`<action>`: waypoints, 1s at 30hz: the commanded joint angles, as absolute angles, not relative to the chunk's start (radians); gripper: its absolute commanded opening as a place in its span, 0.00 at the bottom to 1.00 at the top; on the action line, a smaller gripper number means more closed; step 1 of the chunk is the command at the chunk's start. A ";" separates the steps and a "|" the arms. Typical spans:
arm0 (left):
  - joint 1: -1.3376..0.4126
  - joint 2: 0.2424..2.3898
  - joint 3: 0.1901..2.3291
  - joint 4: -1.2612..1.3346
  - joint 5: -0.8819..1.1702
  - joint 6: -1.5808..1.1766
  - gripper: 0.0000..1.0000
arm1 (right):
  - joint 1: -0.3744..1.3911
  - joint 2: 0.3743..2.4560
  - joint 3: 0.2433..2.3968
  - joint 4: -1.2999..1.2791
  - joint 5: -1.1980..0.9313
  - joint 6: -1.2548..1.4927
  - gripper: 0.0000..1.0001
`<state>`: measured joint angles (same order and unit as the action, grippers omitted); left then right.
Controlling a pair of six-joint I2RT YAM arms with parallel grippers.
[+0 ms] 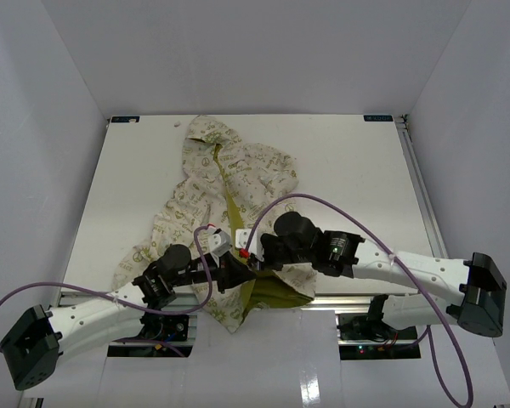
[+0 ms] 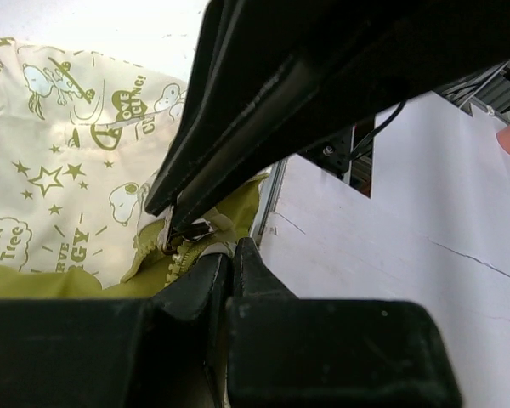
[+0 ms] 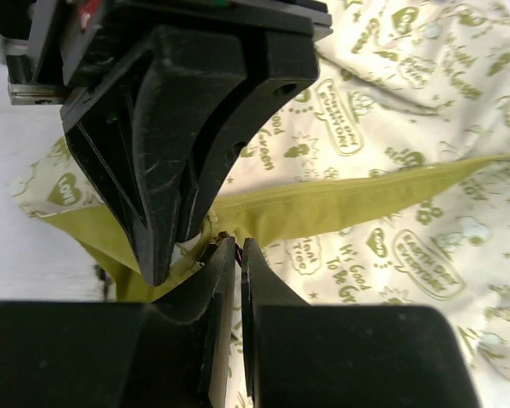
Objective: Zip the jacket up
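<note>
- The jacket (image 1: 229, 178) is lying spread on the white tabletop (image 1: 357, 170), its hood (image 1: 206, 140) pointing toward the far edge and its bottom hem reaching the near edge, between the two arm bases.
- Cream printed fabric is facing up, while the olive lining (image 1: 276, 293) is showing where the front is falling open near the hem.
- Both arms are reaching inward and meeting over the lower front of the jacket, the left pincer (image 1: 238, 274) and the right pincer (image 1: 253, 259) sitting just beside each other.
- In the left wrist view, the left pincer (image 2: 231, 253) is closing its fingers almost together on the jacket's bottom edge, right at the foot of the zipper (image 2: 180, 253).
- There too, the right pincer (image 2: 170, 212) is coming in from above, its tips pinching together at the small metal slider (image 2: 194, 228) on the zipper teeth.
- In the right wrist view, the right pincer (image 3: 238, 251) is showing only a thin slit between its fingers, squeezed on the zipper end, with the left pincer (image 3: 170, 255) crowding in from above.
- An olive strip of the lining (image 3: 365, 200) is running off to the right across the printed cream fabric.
- A purple cable (image 1: 340, 208) is arching over the right arm.
</note>
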<state>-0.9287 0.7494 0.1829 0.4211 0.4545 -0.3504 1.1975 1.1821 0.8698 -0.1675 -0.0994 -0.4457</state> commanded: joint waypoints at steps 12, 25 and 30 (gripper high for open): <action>-0.980 0.559 0.400 0.028 0.395 -0.485 0.73 | 1.002 1.311 1.032 -0.178 -0.478 -0.339 0.08; -0.981 0.625 0.815 -0.603 -0.066 -0.341 0.72 | 0.992 1.405 1.076 -0.142 -0.565 -0.245 0.08; -0.982 0.649 0.841 -0.637 -0.081 -0.332 0.71 | 0.991 1.394 1.083 -0.140 -0.543 -0.226 0.08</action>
